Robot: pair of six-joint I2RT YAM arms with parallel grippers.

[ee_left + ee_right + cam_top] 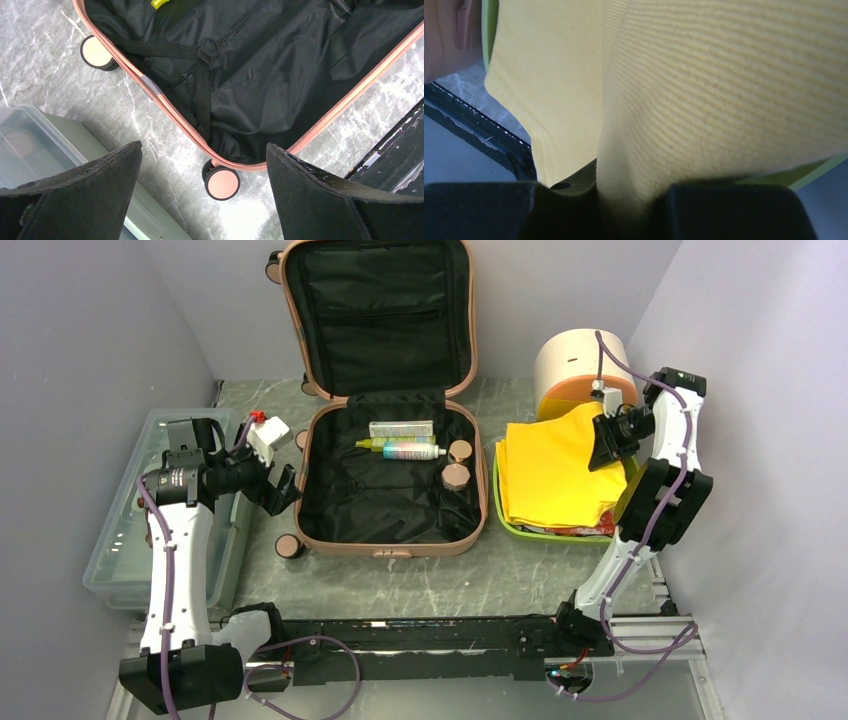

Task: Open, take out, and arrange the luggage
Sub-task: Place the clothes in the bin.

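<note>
My table has a grey marbled top. The luggage lies open on its middle, base flat on the top, lid upright at the back wall. Left of it, with a strip of bare top between, stands my clear plastic bin. Just beside its right flank sits the lime-green tray, and behind that, in the far right corner, a round cream tub. Along the near edge runs the black rail carrying my arms
</note>
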